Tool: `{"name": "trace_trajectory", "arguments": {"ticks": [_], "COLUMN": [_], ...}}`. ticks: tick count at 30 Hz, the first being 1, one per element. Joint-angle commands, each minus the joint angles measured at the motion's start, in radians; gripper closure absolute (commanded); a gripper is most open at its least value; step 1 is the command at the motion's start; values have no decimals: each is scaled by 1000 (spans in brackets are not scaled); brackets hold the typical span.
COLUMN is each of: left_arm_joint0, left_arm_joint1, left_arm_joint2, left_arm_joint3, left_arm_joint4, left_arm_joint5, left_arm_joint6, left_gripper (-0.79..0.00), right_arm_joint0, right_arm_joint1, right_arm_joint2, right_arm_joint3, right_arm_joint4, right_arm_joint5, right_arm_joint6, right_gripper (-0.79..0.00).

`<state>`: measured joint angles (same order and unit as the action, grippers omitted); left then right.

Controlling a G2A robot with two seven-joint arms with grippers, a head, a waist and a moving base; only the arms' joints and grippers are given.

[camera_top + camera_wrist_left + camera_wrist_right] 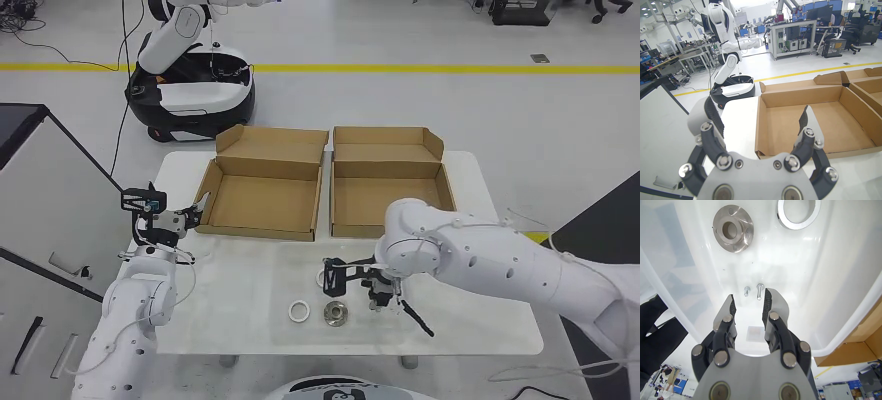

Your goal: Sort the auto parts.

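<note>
Two small silver bolts lie side by side in a white tray on the table, a short bolt [746,291] and a longer bolt [759,291]. My right gripper [749,295] hovers open just above them, the longer bolt close to one fingertip [768,294]. Beyond them lie a steel flange [733,231] and a silver ring [798,214]. From above, the right gripper [378,297] is near the table's front middle, beside the flange [335,314] and a white ring [298,312]. My left gripper [757,106] is open and holds nothing, at the left cardboard box's [810,121] outer side.
Two open cardboard boxes stand side by side at the back of the table [250,300], the left box [262,200] and the right box [388,195], both without parts inside. Another robot [190,85] stands on the floor behind the table.
</note>
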<state>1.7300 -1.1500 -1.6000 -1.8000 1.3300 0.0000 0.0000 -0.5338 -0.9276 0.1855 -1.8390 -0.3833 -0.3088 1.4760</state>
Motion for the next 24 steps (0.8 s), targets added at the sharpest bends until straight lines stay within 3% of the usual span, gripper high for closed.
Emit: {"name": "trace_trajectory", "arguments": {"ticks": [1, 24], "left_arm_joint0": [0, 0], "left_arm_joint1": [0, 0], "left_arm_joint2": [0, 0], "left_arm_joint3": [0, 0], "left_arm_joint4": [0, 0], "left_arm_joint5": [0, 0], "left_arm_joint6": [0, 0], "left_gripper": [-785, -785], "right_arm_joint0": [-5, -60], "right_arm_joint1": [-2, -22], "right_arm_joint2": [1, 21], "right_arm_joint3": [4, 62], "right_arm_joint4": [-8, -68], "right_arm_joint5": [2, 21], "right_arm_joint6": [-2, -8], "right_gripper": [-354, -351]}}
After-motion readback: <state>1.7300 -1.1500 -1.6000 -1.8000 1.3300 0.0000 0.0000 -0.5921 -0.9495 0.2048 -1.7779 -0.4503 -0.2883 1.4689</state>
